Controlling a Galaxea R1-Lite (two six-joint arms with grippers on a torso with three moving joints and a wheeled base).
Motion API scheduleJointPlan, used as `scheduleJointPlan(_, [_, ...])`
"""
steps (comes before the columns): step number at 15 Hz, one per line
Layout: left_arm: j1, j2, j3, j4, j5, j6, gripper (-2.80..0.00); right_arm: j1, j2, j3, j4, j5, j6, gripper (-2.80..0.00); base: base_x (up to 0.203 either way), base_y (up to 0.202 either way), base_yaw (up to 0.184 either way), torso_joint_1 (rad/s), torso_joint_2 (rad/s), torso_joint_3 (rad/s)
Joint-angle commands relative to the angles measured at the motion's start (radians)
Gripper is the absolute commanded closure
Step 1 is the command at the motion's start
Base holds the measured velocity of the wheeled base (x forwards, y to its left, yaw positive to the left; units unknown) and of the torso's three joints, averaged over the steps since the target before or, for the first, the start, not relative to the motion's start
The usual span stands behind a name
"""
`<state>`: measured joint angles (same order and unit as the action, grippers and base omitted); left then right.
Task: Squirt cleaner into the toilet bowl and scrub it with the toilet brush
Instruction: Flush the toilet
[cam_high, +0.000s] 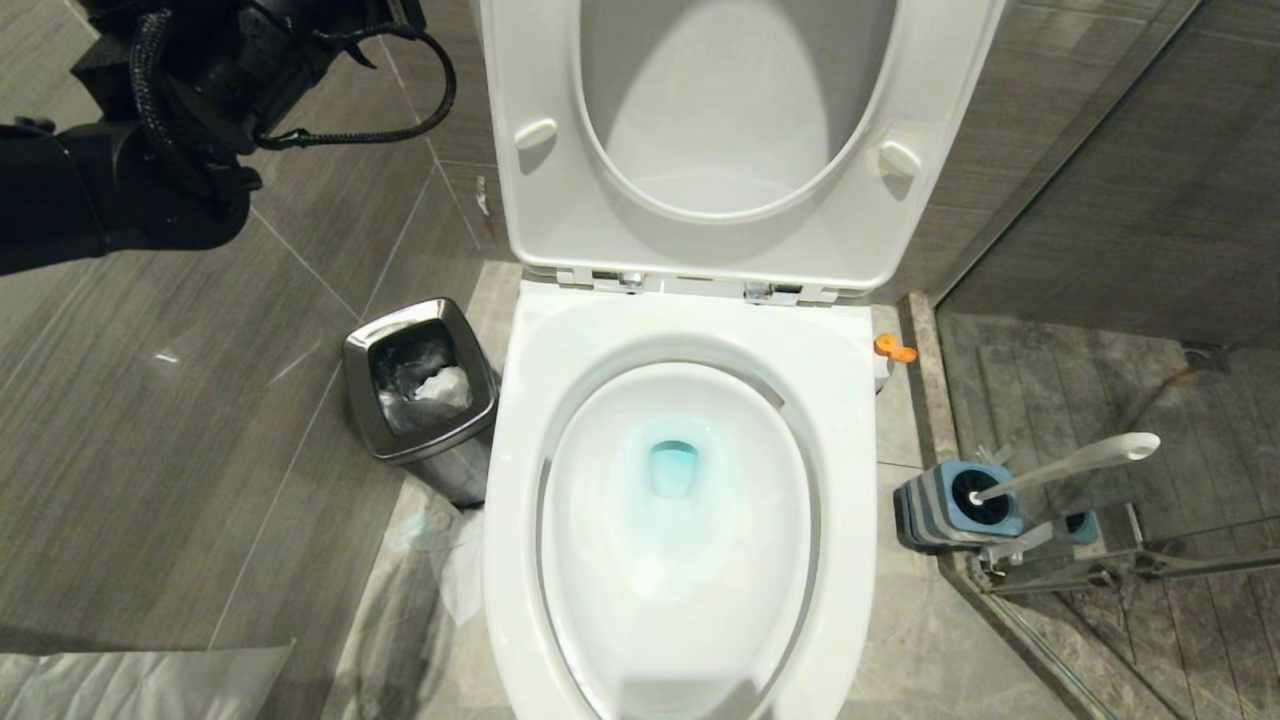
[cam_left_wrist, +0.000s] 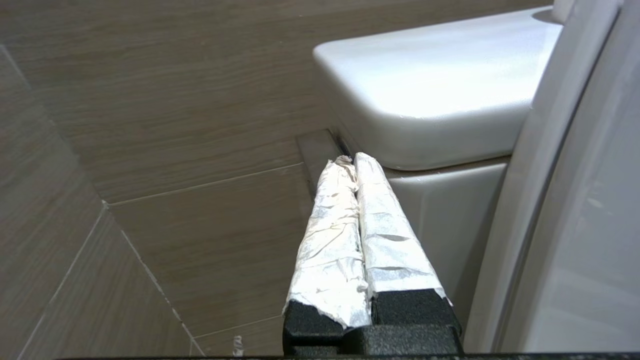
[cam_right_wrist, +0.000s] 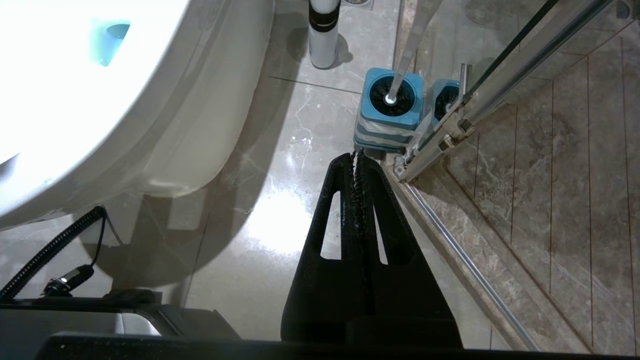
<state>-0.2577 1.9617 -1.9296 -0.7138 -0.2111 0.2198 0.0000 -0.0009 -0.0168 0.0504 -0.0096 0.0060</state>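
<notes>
Fingers on your left end effector (cam_left_wrist: 352, 162) were clenched empty beside the toilet bowl's (cam_high: 560, 340) tank; your right end effector (cam_right_wrist: 357, 156) was pressed closed, empty, near the toilet brush (cam_right_wrist: 400, 75) in its holder (cam_right_wrist: 387, 122).

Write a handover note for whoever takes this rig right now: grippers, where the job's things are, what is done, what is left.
Left gripper: shut, empty, raised beside the tank, left of the lifted seat.
Right gripper: shut, empty, low over the floor near the brush holder.
Toilet bowl: lid and seat up, teal-blue water.
Bottle: upright on the floor right of the toilet.
Toilet brush: in its blue holder on the floor to the right, by the glass door.
Done: lid and seat lifted.
Left: squirt the cleaner, take the brush and scrub.
</notes>
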Motion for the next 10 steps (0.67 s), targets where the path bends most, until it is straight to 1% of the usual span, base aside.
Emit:
scheduleJointPlan(1, [0.005, 0.024, -0.016, -0.006, 0.001, 0.008, 0.0, -0.002, 0.001, 0.0, 0.0, 0.0, 0.0, 0.0, 0.0, 0.0, 0.0, 0.0, 0.0, 0.0])
scheduleJointPlan(6, [0.055, 0.036, -0.029, -0.008, 0.004, 0.005, 0.0, 0.0, 0.001, 0.0, 0.0, 0.0, 0.0, 0.0, 0.0, 0.0, 0.0, 0.0, 0.0, 0.0])
scheduleJointPlan(10, [0.057, 0.046, -0.028, -0.048, 0.006, 0.01, 0.0, 0.0, 0.001, 0.0, 0.0, 0.0, 0.0, 0.0, 0.0, 0.0, 0.0, 0.0, 0.0, 0.0])
